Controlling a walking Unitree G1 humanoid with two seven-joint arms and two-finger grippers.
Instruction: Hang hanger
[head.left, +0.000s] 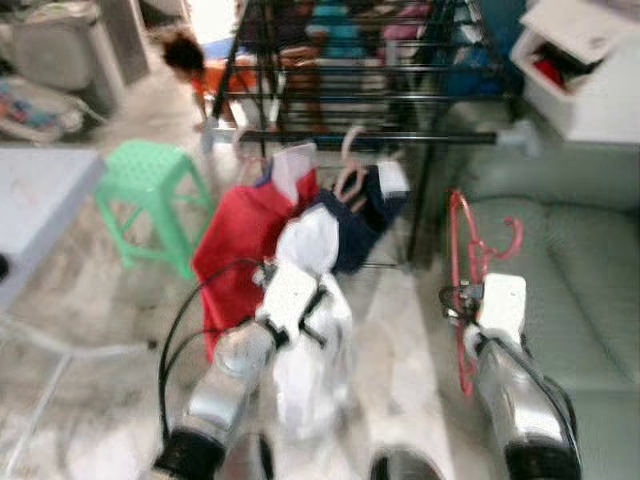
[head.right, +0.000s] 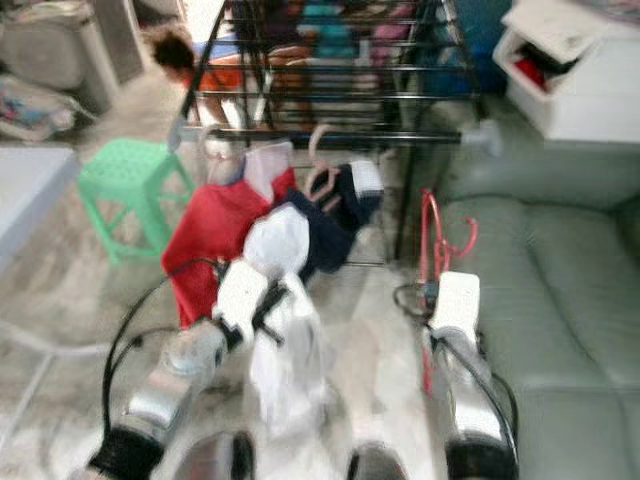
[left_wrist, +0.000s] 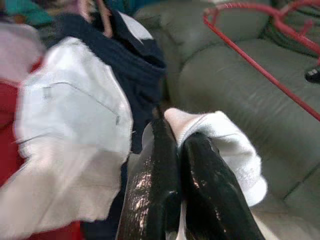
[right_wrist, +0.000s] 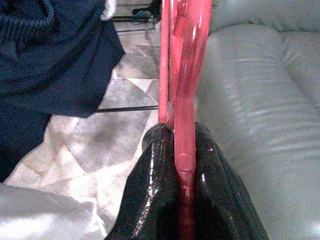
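Observation:
My right gripper (right_wrist: 184, 150) is shut on a red plastic hanger (head.left: 468, 262), held upright in front of the grey sofa, its hook (head.left: 512, 232) pointing right. My left gripper (left_wrist: 176, 137) is shut on a white garment (head.left: 312, 340) that droops below it. Ahead stands a black drying rack (head.left: 360, 90); from its front rail (head.left: 370, 137) hang a red garment (head.left: 240, 250), a navy garment (head.left: 362, 215) and a white piece, on pale pink hangers (head.left: 350, 150). The red hanger is below and to the right of that rail, apart from it.
A green plastic stool (head.left: 150, 190) stands left of the rack. A grey sofa (head.left: 570, 270) runs along the right. A white cabinet (head.left: 580, 70) sits at the back right, a pale table edge (head.left: 40, 200) at the left. Marble floor lies between.

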